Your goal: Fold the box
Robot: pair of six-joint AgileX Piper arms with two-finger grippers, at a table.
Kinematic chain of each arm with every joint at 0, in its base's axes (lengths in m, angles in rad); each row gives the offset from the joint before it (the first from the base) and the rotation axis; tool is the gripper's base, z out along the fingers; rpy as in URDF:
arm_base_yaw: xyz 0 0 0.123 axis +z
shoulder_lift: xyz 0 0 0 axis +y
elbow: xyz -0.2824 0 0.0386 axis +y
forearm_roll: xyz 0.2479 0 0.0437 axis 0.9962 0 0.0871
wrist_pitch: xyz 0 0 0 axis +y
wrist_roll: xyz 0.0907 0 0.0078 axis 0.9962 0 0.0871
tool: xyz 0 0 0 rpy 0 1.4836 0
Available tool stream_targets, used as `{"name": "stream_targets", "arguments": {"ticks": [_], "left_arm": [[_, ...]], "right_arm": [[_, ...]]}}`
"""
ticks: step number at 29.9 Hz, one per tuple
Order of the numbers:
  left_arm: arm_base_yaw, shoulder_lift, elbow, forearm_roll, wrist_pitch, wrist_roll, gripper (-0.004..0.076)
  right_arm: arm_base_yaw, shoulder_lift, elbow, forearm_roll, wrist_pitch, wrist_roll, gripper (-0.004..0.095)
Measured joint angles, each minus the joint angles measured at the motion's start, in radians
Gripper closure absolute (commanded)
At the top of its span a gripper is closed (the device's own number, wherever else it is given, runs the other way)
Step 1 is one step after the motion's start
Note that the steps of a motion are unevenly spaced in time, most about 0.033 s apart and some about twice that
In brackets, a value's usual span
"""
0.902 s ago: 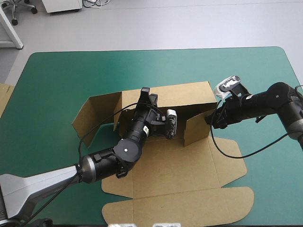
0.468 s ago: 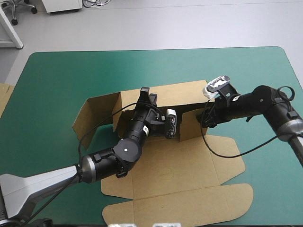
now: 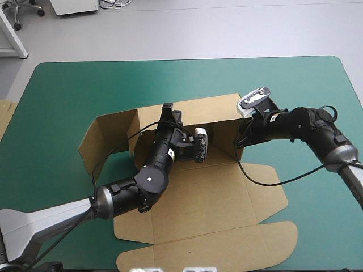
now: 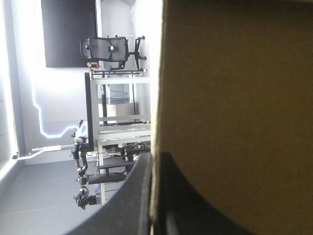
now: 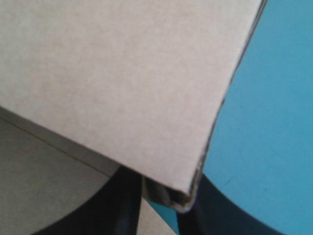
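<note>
High view: the box (image 3: 198, 209) lies with the teal-green table (image 3: 68, 96) showing on every side, base flat, back wall raised. My left gripper (image 3: 168, 110) is at the box's back wall, my right gripper (image 3: 240, 139) at its right side wall.

Left wrist view: the left gripper (image 4: 154, 196) is clamped on the box (image 4: 234, 98), with an upright board edge between the fingers.

Right wrist view: the right gripper (image 5: 164, 200) is closing on the box (image 5: 112, 73) at a wall corner, with the table (image 5: 264, 122) beside it.
</note>
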Motion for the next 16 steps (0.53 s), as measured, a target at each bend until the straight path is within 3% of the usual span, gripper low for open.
{"name": "stream_targets", "arguments": {"ticks": [11, 16], "left_arm": [[0.002, -0.003, 0.002, -0.014, 0.012, 0.0, 0.0734], [0.002, -0.003, 0.002, -0.015, 0.009, -0.016, 0.0734]], "right_arm": [[0.0, 0.0, 0.0, -0.002, -0.02, 0.025, 0.0902], [0.0, 0.0, 0.0, -0.002, -0.004, 0.022, 0.0638]]}}
